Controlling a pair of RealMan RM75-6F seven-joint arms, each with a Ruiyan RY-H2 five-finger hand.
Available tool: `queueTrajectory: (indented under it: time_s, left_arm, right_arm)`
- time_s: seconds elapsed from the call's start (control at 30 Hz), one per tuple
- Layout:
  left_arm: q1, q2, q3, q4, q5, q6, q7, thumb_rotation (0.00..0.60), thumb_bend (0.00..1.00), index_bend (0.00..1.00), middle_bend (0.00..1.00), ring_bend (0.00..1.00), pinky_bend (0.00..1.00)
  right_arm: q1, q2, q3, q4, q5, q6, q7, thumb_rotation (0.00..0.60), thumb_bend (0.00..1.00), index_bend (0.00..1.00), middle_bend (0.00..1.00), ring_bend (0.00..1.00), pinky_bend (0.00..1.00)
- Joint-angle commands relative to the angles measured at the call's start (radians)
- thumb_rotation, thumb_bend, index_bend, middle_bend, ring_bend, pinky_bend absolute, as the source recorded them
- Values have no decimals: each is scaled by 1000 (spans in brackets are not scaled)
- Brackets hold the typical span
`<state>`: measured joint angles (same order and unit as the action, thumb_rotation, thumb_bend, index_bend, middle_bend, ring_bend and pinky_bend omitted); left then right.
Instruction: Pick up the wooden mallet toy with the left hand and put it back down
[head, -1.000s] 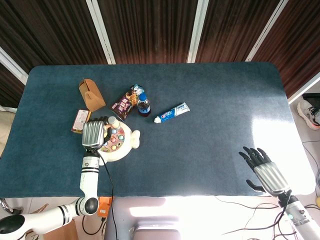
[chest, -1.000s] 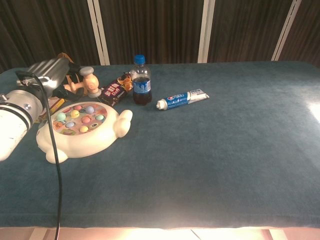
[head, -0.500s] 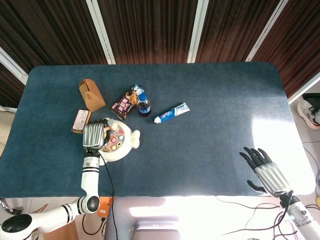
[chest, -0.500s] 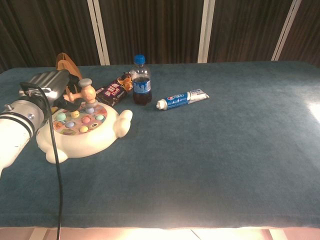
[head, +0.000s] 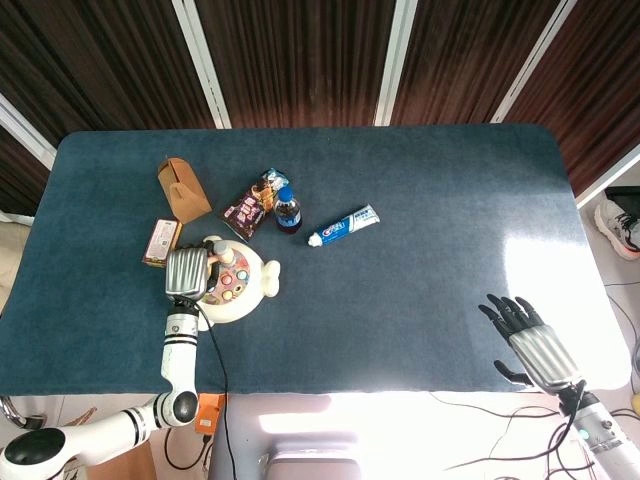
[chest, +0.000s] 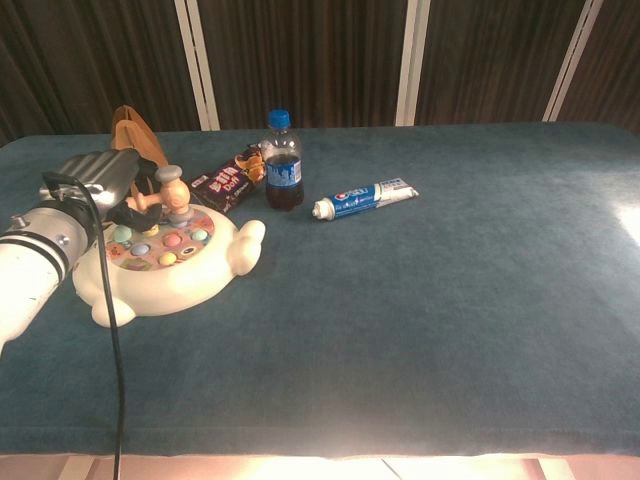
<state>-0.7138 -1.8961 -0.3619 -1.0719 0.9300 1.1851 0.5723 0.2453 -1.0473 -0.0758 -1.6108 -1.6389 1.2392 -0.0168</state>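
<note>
The wooden mallet toy (chest: 170, 193) has a pale head and a short wooden handle. My left hand (chest: 96, 176) grips the handle, and the head stands low over the far edge of the white whack-a-mole board (chest: 196, 276), seemingly touching it. From above, the left hand (head: 185, 271) covers the board's left side (head: 255, 285), with the mallet (head: 223, 254) poking out to its right. My right hand (head: 526, 334) hangs open near the table's front right edge, holding nothing; the chest view does not show it.
Behind the board stand a blue-capped bottle (chest: 283, 165), a dark snack packet (chest: 226, 180) and a brown cardboard box (head: 181, 186). A toothpaste tube (chest: 365, 198) lies to the right. A small box (head: 160, 242) lies left of the board.
My left hand has brought the mallet down, from the air above the board's far edge to low over it. The right hand has stayed put.
</note>
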Motion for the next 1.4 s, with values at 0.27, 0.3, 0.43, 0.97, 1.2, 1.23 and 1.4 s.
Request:
queueTrajectory:
  time_s: [0.27,0.3,0.43,0.97,1.2,1.23,1.4]
  left_arm:
    - [4,11,-6,-30,10,18,-15,600,728,698,624,510,654]
    - [8,18,-8,-43,16,24,-24,600,727,698,624,510,654]
    - [47,99,-3,-170,63,74,-61,600,724,698,624,510,653]
    - [325,346,179,-252,152,107,-374,600,667,696,609,477,648]
    - [348,300,207,-95,187,35,-534,600,640,678,592,458,617]
    - [350,291,211,-76,194,27,-548,600,638,677,591,457,616]
    - [349,272,229,-16,218,-37,-615,600,624,674,580,447,603]
  right_arm:
    - [-2,2,0,0,-1,5,4,600,238,0,0,0,0]
    - [-3,2,0,0,-1,5,4,600,238,0,0,0,0]
    - [-5,4,-2,0,-5,9,5,600,239,0,0,0,0]
    - [-4,-3,-11,-12,-28,10,-17,600,239,0,0,0,0]
    - [-4,-8,-12,-16,-23,3,-33,600,239,0,0,0,0]
    - [-4,-9,-12,-17,-22,2,-35,600,239,0,0,0,0]
    - [-5,-9,-10,-15,-14,1,-36,600,238,0,0,0,0]
